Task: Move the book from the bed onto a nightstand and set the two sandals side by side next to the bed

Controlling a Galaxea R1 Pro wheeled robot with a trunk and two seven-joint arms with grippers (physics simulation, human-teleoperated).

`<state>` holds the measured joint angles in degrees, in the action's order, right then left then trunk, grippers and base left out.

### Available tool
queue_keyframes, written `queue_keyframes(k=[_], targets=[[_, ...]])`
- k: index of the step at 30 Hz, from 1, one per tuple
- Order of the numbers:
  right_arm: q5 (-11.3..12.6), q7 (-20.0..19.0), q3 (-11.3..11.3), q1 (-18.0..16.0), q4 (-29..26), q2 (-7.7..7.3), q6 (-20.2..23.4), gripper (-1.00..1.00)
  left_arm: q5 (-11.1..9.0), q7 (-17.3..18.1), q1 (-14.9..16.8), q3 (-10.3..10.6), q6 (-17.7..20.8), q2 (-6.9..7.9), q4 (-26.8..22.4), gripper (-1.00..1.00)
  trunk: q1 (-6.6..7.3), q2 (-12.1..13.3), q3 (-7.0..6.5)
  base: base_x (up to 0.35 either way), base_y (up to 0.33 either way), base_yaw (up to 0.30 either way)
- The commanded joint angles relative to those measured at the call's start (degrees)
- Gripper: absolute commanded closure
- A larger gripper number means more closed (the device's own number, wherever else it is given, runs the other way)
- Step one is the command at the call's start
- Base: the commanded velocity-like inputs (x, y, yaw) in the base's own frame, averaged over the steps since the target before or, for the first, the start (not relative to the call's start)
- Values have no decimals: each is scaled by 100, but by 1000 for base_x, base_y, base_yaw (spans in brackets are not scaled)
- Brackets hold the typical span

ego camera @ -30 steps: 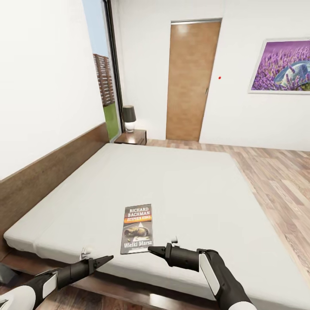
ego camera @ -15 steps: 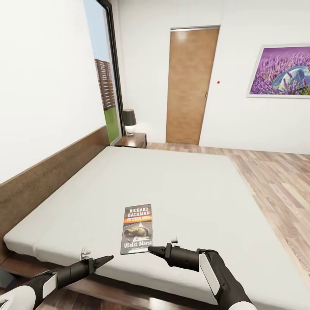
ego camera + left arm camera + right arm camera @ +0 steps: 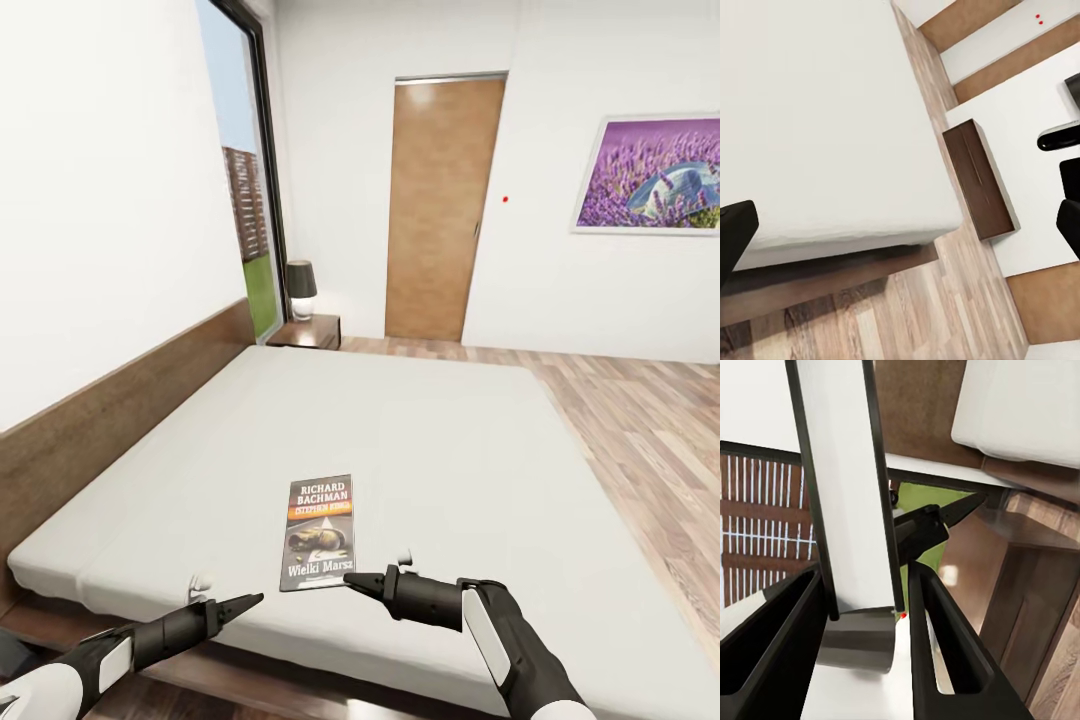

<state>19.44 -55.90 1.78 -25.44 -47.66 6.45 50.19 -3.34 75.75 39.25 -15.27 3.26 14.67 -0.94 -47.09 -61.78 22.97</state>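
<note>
The book (image 3: 320,532) is held in the right gripper above the bed (image 3: 450,440), between both tools' tips.

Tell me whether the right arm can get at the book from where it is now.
Yes: the right gripper already holds the book, up off the bed.

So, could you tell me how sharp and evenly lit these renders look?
Head view: crisp, flat light, the book title readable, a soft highlight on the door. Left wrist view: sharp, a shadow under the bed edge. Right wrist view: sharp, tilted.
</note>
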Motion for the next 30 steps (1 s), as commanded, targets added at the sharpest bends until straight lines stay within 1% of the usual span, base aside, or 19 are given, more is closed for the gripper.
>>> queue_keyframes(k=[1, 7, 10, 30], targets=[[-6, -25, 19, -4, 1, 5, 26, 100, -35, 18, 4, 24, 35, 1, 2, -100, 0, -4, 5, 0, 0, 0], [-9, -12, 16, -4, 2, 7, 26, 100, -35, 18, 4, 24, 35, 1, 0, -100, 0, -4, 3, 0, 0, 4], [-10, -4, 16, -5, 2, 7, 26, 100, -35, 18, 4, 24, 35, 1, 2, -100, 0, -4, 3, 0, 0, 150], [-46, 1, 16, -5, 2, 13, 26, 100, -35, 10, 4, 23, 35, -7, 5, -100, 0, -4, 3, 0, 0, 282]])
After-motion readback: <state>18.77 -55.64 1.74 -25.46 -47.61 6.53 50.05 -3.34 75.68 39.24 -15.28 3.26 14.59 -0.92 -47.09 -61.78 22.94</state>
